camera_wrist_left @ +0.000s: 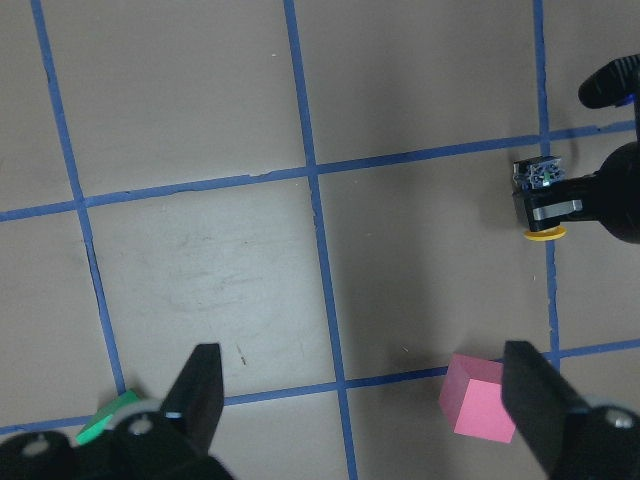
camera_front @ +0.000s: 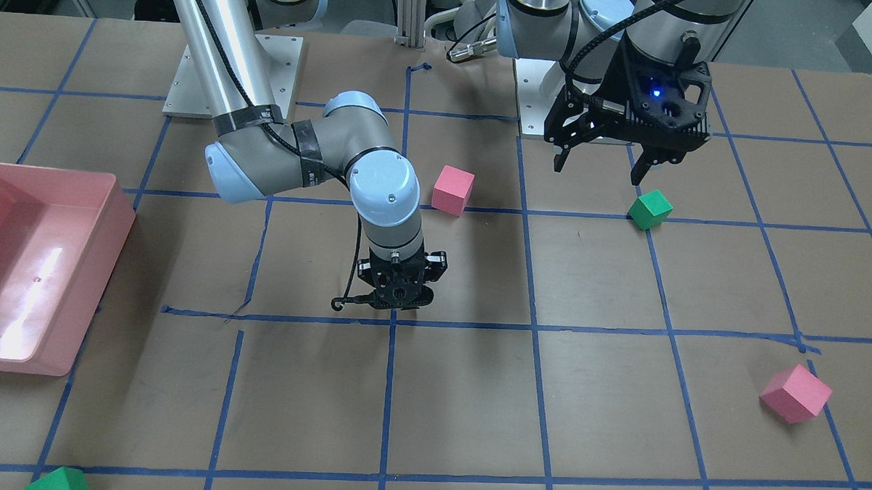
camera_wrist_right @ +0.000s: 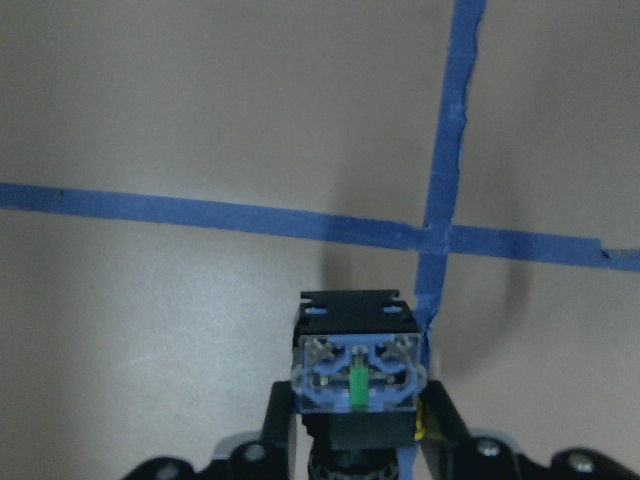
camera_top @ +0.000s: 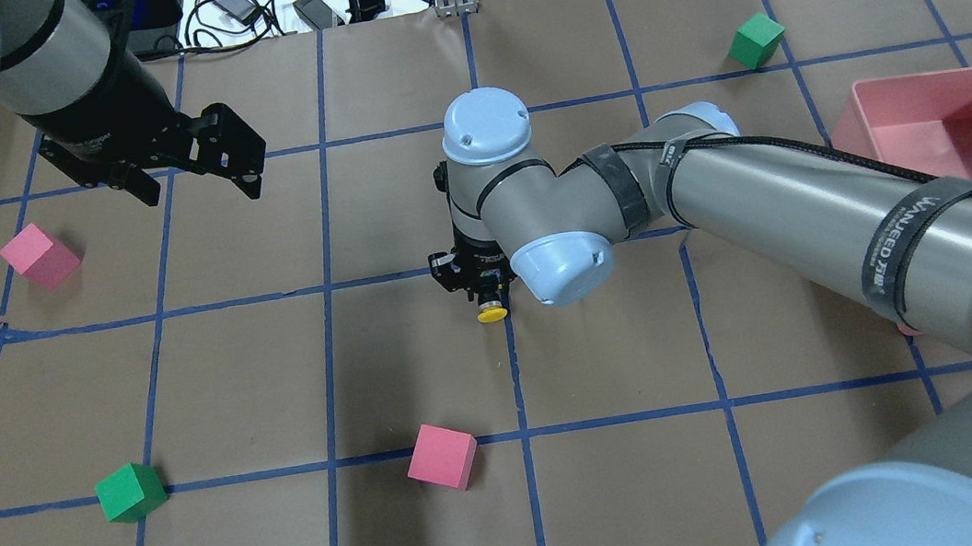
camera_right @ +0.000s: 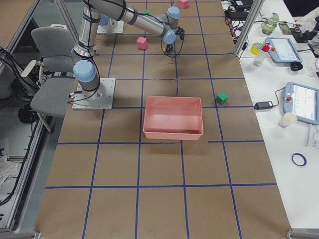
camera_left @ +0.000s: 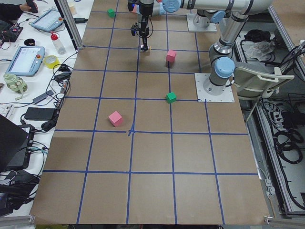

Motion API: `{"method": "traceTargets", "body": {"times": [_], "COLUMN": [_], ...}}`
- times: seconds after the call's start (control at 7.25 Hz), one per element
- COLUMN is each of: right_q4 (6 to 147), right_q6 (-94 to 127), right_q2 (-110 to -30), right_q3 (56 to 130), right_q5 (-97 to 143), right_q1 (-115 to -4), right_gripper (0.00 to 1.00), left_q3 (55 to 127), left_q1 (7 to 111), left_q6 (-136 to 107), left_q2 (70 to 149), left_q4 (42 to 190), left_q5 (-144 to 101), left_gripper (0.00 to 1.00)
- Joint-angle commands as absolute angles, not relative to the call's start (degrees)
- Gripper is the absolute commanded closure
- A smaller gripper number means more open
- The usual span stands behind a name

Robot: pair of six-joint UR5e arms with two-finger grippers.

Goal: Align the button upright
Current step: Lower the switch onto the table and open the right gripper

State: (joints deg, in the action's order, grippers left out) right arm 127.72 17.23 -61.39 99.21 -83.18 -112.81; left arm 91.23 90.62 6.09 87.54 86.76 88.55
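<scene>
The right end effector [camera_front: 396, 302] is pointing straight down near the middle of the worktop [camera_top: 625, 497], its fingers opening on both sides of the button [camera_wrist_right: 357, 372]. The button is upside down between them, not upright: its yellow cap [camera_top: 492, 313] is facing down toward the worktop, and its base [camera_wrist_left: 538, 174] is facing up, just beside a tape cross [camera_wrist_right: 437, 240]. Whether it is resting on the worktop or hanging just above it, I cannot tell.

The left end effector [camera_top: 203, 195] is hovering well apart with its fingers spread wide and nothing between them.

Judging by this, the step in hand is turning the button so the base is going down and the cap up. To do it well, the wrist should be rolling slowly about the pinch, with a firm squeeze so the small body is not slipping. The base should be meeting the worktop flat before the fingers start letting go, and the release should be gentle and straight up, since the top-heavy cap is likely tipping it otherwise.
</scene>
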Motion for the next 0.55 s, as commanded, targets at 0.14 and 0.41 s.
{"method": "traceTargets", "body": {"times": [0.14,0.41], "right_q4": [128.06,129.89], "right_q6": [17.14,17.14], "right_q2": [-61.43,-61.61], "right_q3": [99.58,99.76], "right_q5": [-83.67,-83.76], "right_q1": [-112.76,-112.76], "right_gripper": [0.4,0.3], "left_q3": [91.23,91.32], "left_q1": [90.53,90.35], "left_q6": [6.15,6.06], "left_q2": [87.54,87.54], "left_q4": [86.05,86.13], "left_q5": [88.42,88.51], "left_gripper": [0.0,0.0]}}
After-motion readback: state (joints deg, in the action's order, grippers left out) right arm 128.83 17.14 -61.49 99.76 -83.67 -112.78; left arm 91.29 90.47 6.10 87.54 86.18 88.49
